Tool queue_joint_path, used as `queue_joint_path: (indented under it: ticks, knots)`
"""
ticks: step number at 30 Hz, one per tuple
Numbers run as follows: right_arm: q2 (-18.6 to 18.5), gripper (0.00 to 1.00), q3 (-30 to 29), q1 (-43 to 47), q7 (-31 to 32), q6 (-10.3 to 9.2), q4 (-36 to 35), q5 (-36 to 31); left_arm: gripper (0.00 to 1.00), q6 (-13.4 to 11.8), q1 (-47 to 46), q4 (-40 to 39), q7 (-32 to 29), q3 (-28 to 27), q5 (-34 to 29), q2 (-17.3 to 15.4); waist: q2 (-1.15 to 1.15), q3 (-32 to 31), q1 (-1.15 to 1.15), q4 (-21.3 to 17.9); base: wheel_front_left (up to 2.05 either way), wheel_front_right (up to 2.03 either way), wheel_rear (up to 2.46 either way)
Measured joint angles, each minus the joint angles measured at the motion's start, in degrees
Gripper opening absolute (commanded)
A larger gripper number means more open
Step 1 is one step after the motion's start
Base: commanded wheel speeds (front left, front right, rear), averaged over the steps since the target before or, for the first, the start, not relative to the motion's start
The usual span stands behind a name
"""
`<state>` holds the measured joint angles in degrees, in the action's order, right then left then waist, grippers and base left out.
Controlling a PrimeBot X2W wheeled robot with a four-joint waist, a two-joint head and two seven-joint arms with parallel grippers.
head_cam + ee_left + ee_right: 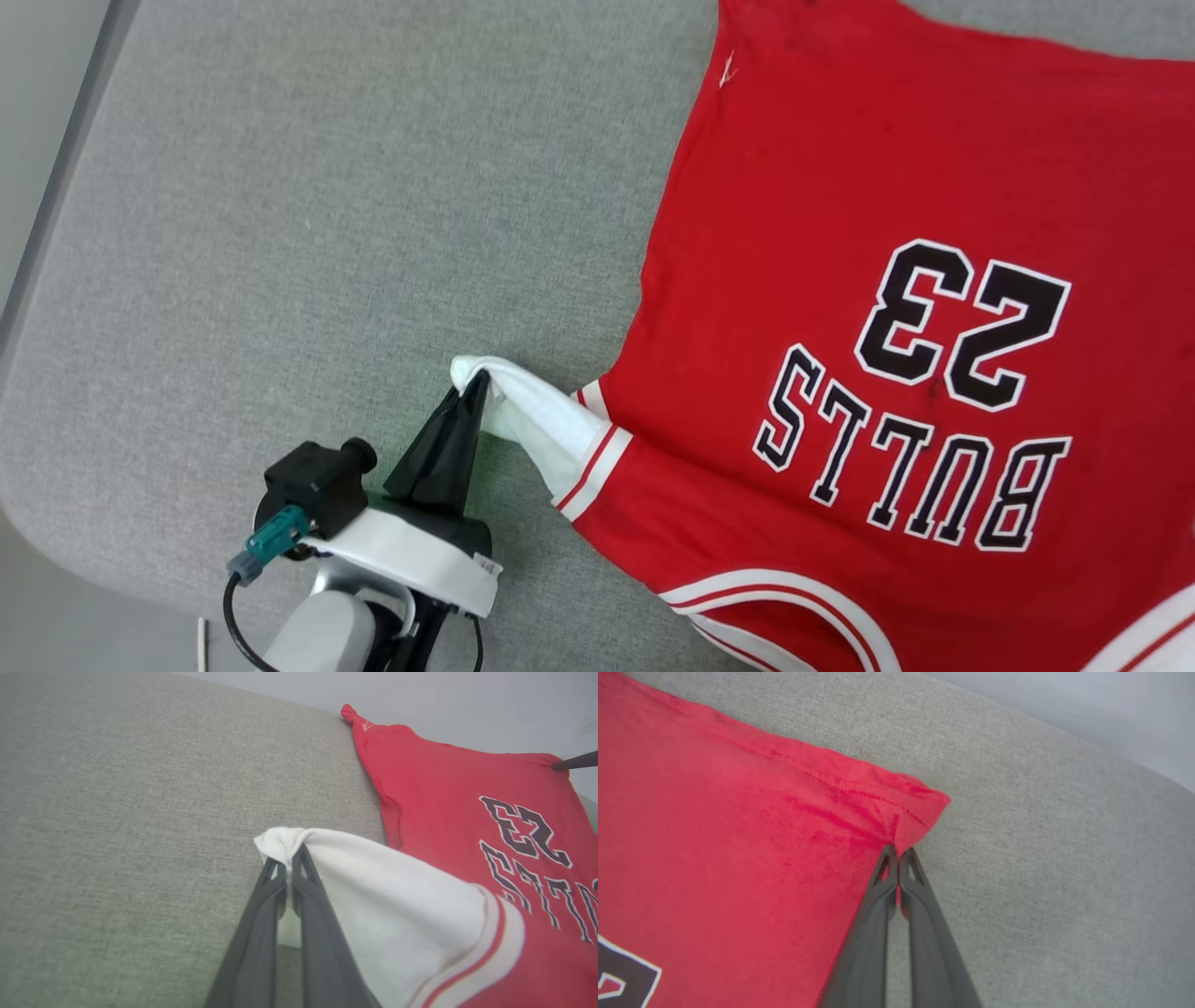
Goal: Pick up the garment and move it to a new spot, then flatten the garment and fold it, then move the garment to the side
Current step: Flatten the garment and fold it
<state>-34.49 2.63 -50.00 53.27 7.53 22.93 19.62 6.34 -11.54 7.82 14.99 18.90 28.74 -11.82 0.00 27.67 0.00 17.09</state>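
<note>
I see my left gripper (288, 861) clamped on the garment (840, 168) at its white sleeve (397, 896); my right gripper (899, 853) pinches a red corner (920, 807).

Red garment (822, 168), white stripe-edged sleeve (541, 425), black white-outlined print (915, 397); grey surface (280, 233).

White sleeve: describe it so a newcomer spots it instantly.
A red jersey printed BULLS 23 lies on the grey fabric surface. At its left edge a white sleeve juts out, tip pinched by the left gripper. It is plain white, unlike the red body beside it.
</note>
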Motion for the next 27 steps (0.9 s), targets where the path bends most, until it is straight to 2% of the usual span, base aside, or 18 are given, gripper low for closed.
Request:
queue_joint_path:
  ticks: [4, 11, 17, 22, 27]
  knots:
    - [-1.85, 0.0, 2.47, 3.09, -2.88, 0.0, -1.29, 3.2, 0.0, -0.03, 2.09, 0.69, 0.07, -0.77, -0.37, -0.37, 0.0, -3.21, 0.0, -1.12, 0.0, 0.0, 0.0]
    - [-5.95, 0.0, 6.13, 13.22, -7.55, 0.0, -6.87, 10.49, 0.0, -1.85, 5.88, 1.93, 0.01, -1.23, -0.76, -1.12, 0.0, -9.75, -0.01, -3.99, 0.0, 0.0, 0.0]
    - [-8.92, 0.0, 3.64, 26.38, -10.68, 0.0, -13.41, 13.48, 0.0, -3.02, 9.01, 1.89, -0.38, -1.56, -0.36, -2.01, 0.0, -14.84, -0.01, -7.05, 0.0, 0.0, 0.0]
    - [-8.38, 0.0, -2.85, 40.18, -11.47, 0.0, -18.19, 14.12, 0.0, -3.58, 10.77, 1.67, -0.53, -1.98, -0.22, -2.68, 0.0, -17.9, -0.02, -9.48, 0.0, 0.0, 0.0]
    - [-2.97, 0.0, -9.56, 52.82, -11.56, 0.0, -21.86, 13.84, 0.0, -3.91, 12.26, 1.56, -0.68, -2.16, 0.21, -3.19, 0.0, -19.84, -0.02, -11.44, 0.0, 0.0, 0.0]
